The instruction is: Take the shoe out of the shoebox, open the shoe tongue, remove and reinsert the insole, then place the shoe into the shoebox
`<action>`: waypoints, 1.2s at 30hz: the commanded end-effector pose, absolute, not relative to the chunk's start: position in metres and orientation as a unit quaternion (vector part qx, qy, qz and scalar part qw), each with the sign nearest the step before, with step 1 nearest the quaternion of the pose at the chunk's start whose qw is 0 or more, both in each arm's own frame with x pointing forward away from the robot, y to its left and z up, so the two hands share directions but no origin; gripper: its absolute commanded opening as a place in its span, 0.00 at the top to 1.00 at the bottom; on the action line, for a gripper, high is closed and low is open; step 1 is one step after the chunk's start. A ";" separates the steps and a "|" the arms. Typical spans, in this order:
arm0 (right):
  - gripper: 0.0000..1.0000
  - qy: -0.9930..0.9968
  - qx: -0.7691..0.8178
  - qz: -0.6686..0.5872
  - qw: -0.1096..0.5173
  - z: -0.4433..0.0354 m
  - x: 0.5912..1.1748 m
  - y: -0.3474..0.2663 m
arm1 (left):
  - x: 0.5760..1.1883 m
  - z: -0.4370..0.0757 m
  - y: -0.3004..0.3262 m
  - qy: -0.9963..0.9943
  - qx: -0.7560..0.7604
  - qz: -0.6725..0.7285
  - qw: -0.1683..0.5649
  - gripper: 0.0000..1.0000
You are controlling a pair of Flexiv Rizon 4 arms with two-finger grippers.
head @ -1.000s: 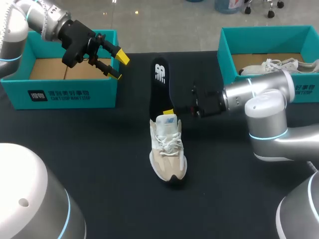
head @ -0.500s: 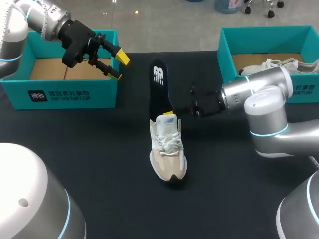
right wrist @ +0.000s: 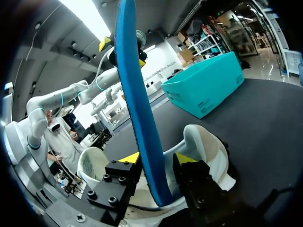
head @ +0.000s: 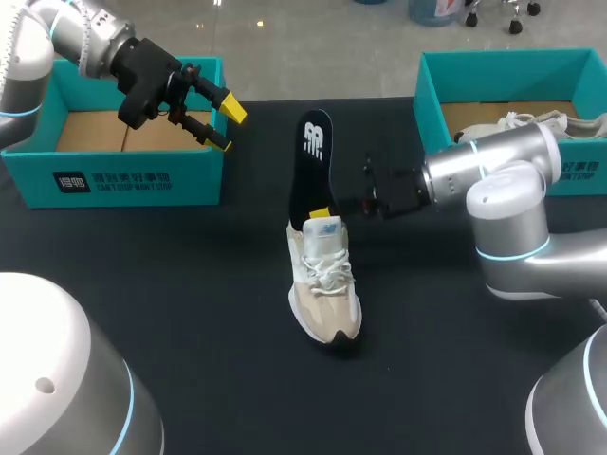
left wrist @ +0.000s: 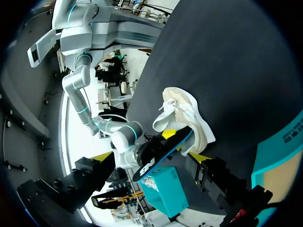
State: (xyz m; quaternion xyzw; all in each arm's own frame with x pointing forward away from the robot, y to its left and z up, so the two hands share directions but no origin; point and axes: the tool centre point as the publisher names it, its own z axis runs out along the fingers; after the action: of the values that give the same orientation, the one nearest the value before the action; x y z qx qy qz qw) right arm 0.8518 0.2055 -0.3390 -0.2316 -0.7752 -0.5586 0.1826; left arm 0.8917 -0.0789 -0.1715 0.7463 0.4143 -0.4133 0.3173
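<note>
A beige and white shoe [head: 324, 284] lies on the black table [head: 190, 313], toe toward the front. A black insole [head: 311, 166] with a blue underside stands tilted out of its heel opening. My right gripper [head: 327, 210] is at the heel; in the right wrist view its fingers [right wrist: 130, 157] stand apart, with the insole [right wrist: 142, 113] between them and a gap on one side. Over the left box, my left gripper [head: 220, 123] hangs open and holds nothing. From there the shoe [left wrist: 184, 113] and insole [left wrist: 163, 153] lie far ahead of it.
A teal shoebox [head: 123, 175] with a bare cardboard floor stands at the back left under my left gripper. A second teal shoebox [head: 512, 66] at the back right holds another white shoe [head: 531, 125]. My right arm stretches across in front of it.
The right gripper's fingers have parted from the insole. The insole's top has swung to the right, and the shoe has shifted slightly right and toward the front. The left arm has not moved.
</note>
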 end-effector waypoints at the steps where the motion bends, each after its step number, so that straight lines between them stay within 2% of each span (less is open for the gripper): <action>1: 0.56 -0.778 -0.229 -0.557 0.181 -0.337 0.854 0.209 | 0.891 -0.171 -0.078 0.414 0.748 -0.412 0.316 0.00; 13: 0.56 -0.788 -0.210 -0.552 0.175 -0.318 0.867 0.209 | 0.891 -0.171 -0.078 0.414 0.748 -0.412 0.316 0.00; 15: 0.66 -0.793 -0.207 -0.544 0.181 -0.317 0.868 0.209 | 0.891 -0.171 -0.078 0.414 0.748 -0.412 0.316 0.00; 16: 0.75 -0.794 -0.207 -0.540 0.186 -0.316 0.868 0.209 | 0.891 -0.171 -0.078 0.414 0.748 -0.412 0.316 0.00; 17: 0.93 -0.796 -0.207 -0.535 0.192 -0.315 0.869 0.208 | 0.891 -0.171 -0.078 0.414 0.748 -0.412 0.316 0.00; 18: 1.00 -0.797 -0.207 -0.531 0.201 -0.315 0.869 0.208 | 0.891 -0.171 -0.078 0.414 0.748 -0.412 0.316 0.00; 28: 1.00 -0.815 -0.208 -0.484 0.240 -0.331 0.859 0.207 | 0.891 -0.171 -0.078 0.414 0.748 -0.412 0.316 0.00; 36: 1.00 -0.818 -0.215 -0.473 0.247 -0.341 0.847 0.205 | 0.891 -0.171 -0.078 0.414 0.748 -0.412 0.316 0.00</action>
State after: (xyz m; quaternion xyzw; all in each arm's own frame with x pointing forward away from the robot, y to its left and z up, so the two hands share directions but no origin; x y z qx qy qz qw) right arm 0.8508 0.2046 -0.3366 -0.2125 -0.8177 -0.4740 0.2479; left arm 0.8917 -0.0788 -0.1715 0.7463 0.4143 -0.4133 0.3173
